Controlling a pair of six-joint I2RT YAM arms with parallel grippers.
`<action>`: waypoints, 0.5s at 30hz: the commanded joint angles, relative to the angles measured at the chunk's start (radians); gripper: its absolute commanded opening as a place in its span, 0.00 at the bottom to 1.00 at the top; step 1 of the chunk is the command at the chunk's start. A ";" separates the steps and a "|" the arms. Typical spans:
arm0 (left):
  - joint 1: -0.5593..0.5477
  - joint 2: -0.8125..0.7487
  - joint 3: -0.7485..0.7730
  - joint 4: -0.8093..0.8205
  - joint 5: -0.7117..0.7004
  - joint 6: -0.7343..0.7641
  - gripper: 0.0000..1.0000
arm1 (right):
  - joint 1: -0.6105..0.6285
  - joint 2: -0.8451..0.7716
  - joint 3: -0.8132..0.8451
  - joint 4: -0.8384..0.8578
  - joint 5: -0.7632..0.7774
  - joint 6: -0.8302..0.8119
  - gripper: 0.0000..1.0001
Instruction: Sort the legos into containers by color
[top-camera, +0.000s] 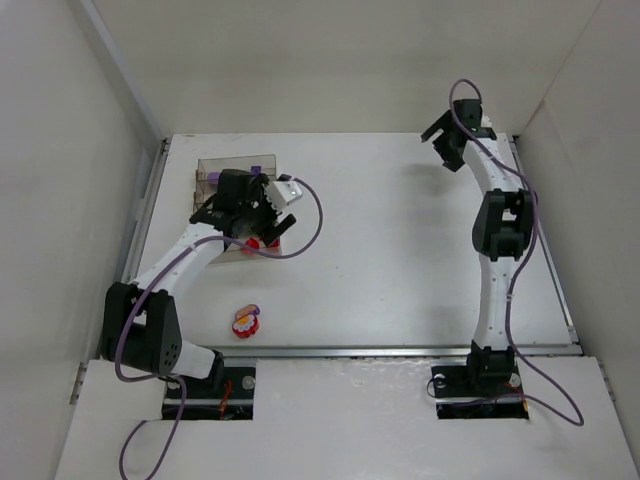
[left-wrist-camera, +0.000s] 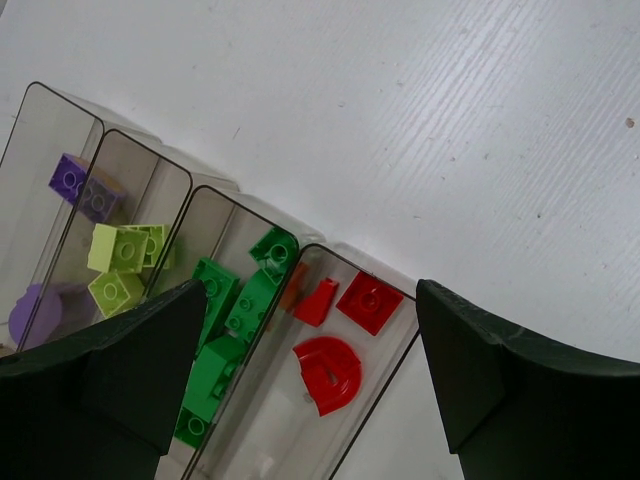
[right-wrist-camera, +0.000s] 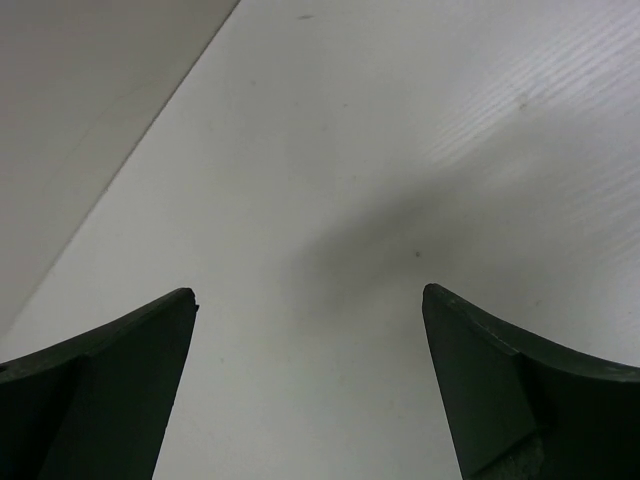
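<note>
The clear brownish tray (left-wrist-camera: 250, 208) lies at the far left of the table; it also shows in the top view (top-camera: 215, 165). Its compartments hold purple bricks (left-wrist-camera: 84, 187), lime bricks (left-wrist-camera: 122, 262), dark green bricks (left-wrist-camera: 228, 318) and red bricks (left-wrist-camera: 328, 372). My left gripper (left-wrist-camera: 310, 290) hangs open and empty above the red compartment; in the top view it (top-camera: 262, 232) covers the tray's middle. The flower-topped red-white-purple piece (top-camera: 246, 321) lies alone on the table, nearer my left arm's base. My right gripper (right-wrist-camera: 308, 292) is open and empty over bare table at the far right (top-camera: 447, 150).
White walls close in the table on the left, back and right. A metal rail (top-camera: 400, 351) runs along the near edge. The left arm's purple cable (top-camera: 310, 225) loops to the right of the tray.
</note>
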 joint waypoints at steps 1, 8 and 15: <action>-0.006 -0.027 0.026 -0.016 -0.020 -0.017 0.84 | -0.092 -0.040 -0.077 0.150 -0.046 0.300 1.00; -0.006 0.018 0.061 -0.036 -0.049 -0.027 0.84 | -0.150 -0.031 -0.065 0.232 0.052 0.359 1.00; -0.006 0.096 0.123 -0.045 -0.092 -0.036 0.84 | -0.196 0.071 0.019 0.231 0.107 0.359 0.96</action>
